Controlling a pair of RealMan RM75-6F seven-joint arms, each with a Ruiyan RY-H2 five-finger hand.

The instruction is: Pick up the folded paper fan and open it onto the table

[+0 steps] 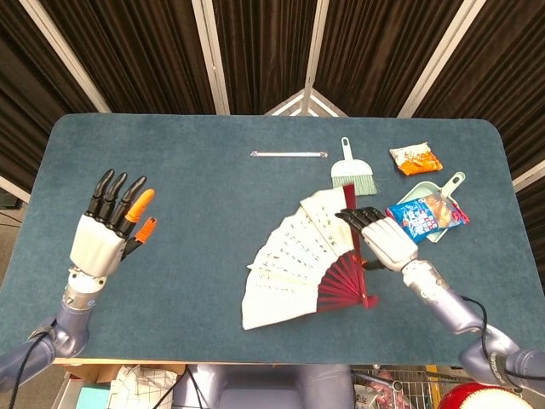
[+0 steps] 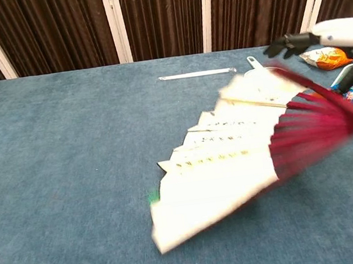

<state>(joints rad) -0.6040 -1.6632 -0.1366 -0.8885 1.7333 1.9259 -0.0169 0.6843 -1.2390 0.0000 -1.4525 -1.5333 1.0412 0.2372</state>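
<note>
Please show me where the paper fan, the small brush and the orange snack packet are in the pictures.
paper fan (image 1: 294,268): head view, on the white pleated paper.
small brush (image 1: 354,180): head view, on the green bristles.
orange snack packet (image 1: 415,159): head view, on the middle of the packet.

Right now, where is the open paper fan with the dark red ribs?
In the head view the open paper fan is in the air right of centre above the blue table, its red ribs by the right hand, below the small green brush.
</note>
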